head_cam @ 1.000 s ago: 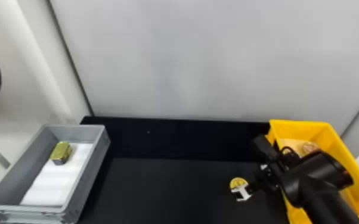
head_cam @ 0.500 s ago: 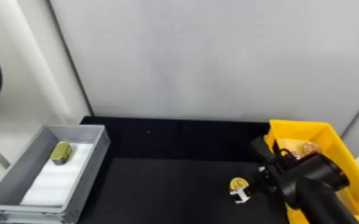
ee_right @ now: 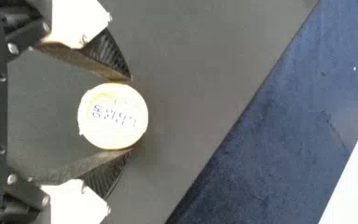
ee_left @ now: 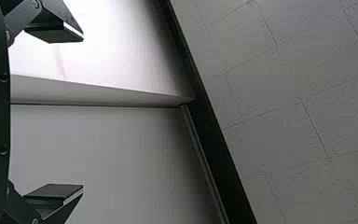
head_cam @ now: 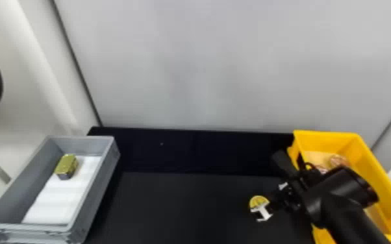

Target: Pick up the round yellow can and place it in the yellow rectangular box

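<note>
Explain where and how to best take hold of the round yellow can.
Probably pinch the round yellow can across opposite points of its curved side wall, coming from above: it appears to stand with its circular lid facing up.

Bright yellow box (head_cam: 376, 172), grey bin (head_cam: 100, 191)

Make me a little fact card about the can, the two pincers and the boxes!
Yellow can: round, not held or in the yellow box yet
Right pincer: closing on the can's two sides
Left pincer: open, holding nothing
Yellow box place: robot's right
Inside it: something pinkish
Gray box: robot's left
Inside it: green-gold block, white sheet
</note>
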Robot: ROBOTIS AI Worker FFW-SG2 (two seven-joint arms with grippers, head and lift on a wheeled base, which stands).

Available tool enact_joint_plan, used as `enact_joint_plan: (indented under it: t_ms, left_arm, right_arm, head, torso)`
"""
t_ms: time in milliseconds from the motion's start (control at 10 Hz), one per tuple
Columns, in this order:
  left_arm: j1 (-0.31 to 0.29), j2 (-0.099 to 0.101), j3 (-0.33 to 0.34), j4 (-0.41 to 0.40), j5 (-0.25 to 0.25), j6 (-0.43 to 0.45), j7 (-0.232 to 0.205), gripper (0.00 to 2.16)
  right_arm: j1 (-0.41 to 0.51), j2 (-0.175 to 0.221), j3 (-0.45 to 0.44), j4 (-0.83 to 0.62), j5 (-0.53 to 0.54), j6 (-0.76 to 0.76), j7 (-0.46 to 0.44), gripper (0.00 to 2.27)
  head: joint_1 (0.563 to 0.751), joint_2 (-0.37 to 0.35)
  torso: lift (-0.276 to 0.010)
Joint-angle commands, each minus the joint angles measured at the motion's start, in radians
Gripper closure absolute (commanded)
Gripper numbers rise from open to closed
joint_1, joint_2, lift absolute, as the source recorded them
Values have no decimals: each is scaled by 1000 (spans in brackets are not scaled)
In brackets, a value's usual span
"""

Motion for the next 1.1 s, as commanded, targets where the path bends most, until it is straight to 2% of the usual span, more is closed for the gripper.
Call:
enact_joint_plan:
  t_ms: [0,300,500,800,1000]
  left_arm:
    - [-1,0,3,0,0,-1,-1,136]
    - [-1,2,5,0,0,-1,-1,136]
    - [2,3,-6,0,0,-1,-1,136]
    - [11,12,-5,0,5,7,0,136]
    - [10,17,-8,0,5,10,-1,136]
  right_arm:
    - [-2,-6,14,-13,2,27,-1,638]
    - [1,-12,14,-38,6,48,2,679]
    - [32,-23,0,-108,19,101,13,679]
    - [58,-74,4,-283,28,194,55,679]
    - [21,-108,2,-354,15,222,56,679]
  head:
    - [663,54]
    - [663,54]
    - [663,54]
    - [663,54]
    - [663,54]
  torso:
    - [-10]
    - [-10]
    - [-10]
    - [-10]
    - [-10]
